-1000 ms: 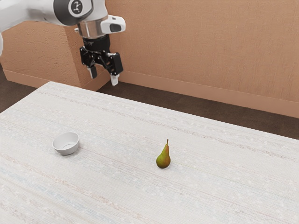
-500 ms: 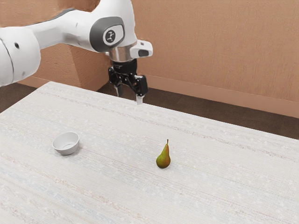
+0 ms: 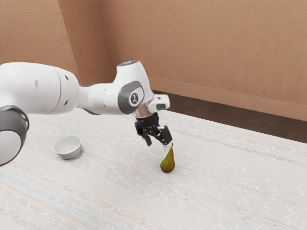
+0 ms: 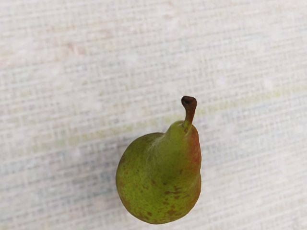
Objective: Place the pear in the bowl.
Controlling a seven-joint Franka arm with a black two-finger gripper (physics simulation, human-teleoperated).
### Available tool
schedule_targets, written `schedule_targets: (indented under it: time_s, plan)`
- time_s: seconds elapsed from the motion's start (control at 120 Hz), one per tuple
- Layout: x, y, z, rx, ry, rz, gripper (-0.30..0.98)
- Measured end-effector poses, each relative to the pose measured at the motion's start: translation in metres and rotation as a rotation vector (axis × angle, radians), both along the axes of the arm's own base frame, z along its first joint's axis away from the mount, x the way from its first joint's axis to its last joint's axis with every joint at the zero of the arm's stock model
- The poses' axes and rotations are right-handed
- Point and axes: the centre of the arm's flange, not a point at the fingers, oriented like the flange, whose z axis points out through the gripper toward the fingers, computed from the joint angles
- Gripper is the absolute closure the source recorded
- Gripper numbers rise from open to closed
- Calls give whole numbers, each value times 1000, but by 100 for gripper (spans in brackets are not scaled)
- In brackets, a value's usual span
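My gripper is in the exterior view, low over the table, its two fingers standing apart with nothing gripped. One fingertip appears close to the stem of the pear; whether they touch I cannot tell. The green and reddish pear stands upright on the table, its stem up. In the wrist view the pear is seen from above, close under my hand. A small white bowl rests on the table toward the exterior view's left, apart from the pear, with nothing visible inside.
The pale woven-patterned table top extends around the pear and the bowl. Behind its far edge are a dark floor and a tan wall. My arm reaches across above the bowl's far side.
My hand has come from beyond the table's far edge toward the exterior view's right and down, close to the pear. Pear and bowl have not moved; the fingers remain apart.
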Motion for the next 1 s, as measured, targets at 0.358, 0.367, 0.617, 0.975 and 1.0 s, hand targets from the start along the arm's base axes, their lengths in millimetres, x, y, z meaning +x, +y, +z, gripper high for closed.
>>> schedule_targets:
  time_s: [0.358,0.367,0.617,0.975,1.0]
  plan:
    - [-12,-18,-33,8,-87,-170,0]
    - [-12,-18,-34,7,-87,-170,0]
    - [-12,-23,-69,19,-92,-214,0]
    - [-8,-30,-86,35,-139,-262,0]
    - [-7,-31,-86,35,-142,-264,0]
